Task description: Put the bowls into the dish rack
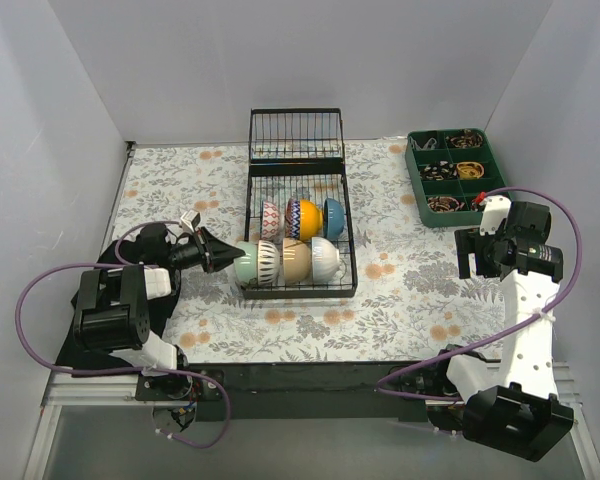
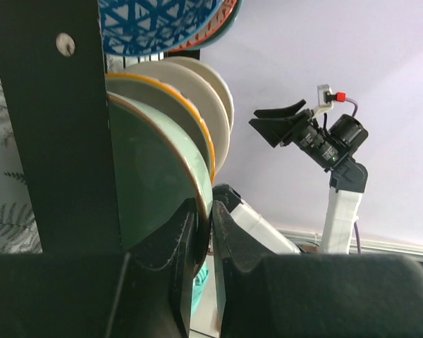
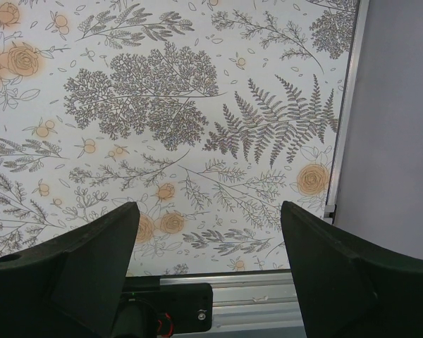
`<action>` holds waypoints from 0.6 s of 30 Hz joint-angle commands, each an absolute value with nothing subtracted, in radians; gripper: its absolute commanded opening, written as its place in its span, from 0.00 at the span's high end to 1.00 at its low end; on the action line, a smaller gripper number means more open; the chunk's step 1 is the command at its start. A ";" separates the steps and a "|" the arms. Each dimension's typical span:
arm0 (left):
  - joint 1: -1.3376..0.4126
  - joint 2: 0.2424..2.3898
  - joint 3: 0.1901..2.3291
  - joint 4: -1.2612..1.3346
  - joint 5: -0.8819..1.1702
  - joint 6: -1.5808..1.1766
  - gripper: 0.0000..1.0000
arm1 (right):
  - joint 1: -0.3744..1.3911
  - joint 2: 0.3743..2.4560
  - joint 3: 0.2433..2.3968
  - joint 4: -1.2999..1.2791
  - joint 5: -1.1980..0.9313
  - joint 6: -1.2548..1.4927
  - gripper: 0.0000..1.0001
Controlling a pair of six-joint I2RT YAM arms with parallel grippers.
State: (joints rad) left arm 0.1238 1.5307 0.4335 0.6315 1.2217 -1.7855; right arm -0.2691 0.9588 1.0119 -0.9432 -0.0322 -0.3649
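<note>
- The left claw is narrow. Its fingers are closed on the rim of the green bowl, which stands on edge between them at the left end of the front row in the dish rack.
- The wrist view is poor here, so I cannot say whether this bowl sits down between the prongs or only leans on its neighbour. If it only leans, opening the claw may let it tip back toward the claw and over the rack edge.
- One finger is inside the bowl. If the claw pulls back before it opens enough, this finger may hook the rim and drag the bowl out.
- Just beyond the claw tips, the striped bowl, the cream bowl and the white bowl stand close together. A push forward would go through the whole row, so the ceramic may knock or the rack may slide.
- The right claw is wide and holds nothing. It hangs over the flowered tablecloth, well apart from the rack. It brings risk only if it moves in while the left arm is at the rack.
</note>
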 commanded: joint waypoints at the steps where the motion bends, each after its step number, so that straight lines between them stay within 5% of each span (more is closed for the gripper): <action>1: 0.141 1.551 0.494 0.569 1.189 -1.755 1.00 | -0.275 0.937 1.009 -0.937 -0.052 -0.351 0.11; 3: 0.138 1.560 0.535 0.539 1.193 -1.738 0.97 | -0.275 0.934 1.000 -0.936 -0.051 -0.354 0.11; 6: 0.138 1.563 0.593 0.476 1.212 -1.698 0.74 | -0.275 0.925 0.989 -0.933 -0.052 -0.356 0.11; 9: 0.138 1.540 0.667 0.344 1.203 -1.594 0.61 | -0.275 0.922 0.986 -0.933 -0.052 -0.356 0.11; 18: 0.137 1.487 0.949 -0.177 1.028 -1.216 0.49 | -0.275 0.928 0.997 -0.927 -0.077 -0.374 0.10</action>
State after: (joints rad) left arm 0.1299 1.5589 0.8242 0.1326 1.1381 -1.4612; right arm -0.2691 0.9321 0.9833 -0.9413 -0.0463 -0.3660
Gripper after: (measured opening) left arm 0.483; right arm 0.896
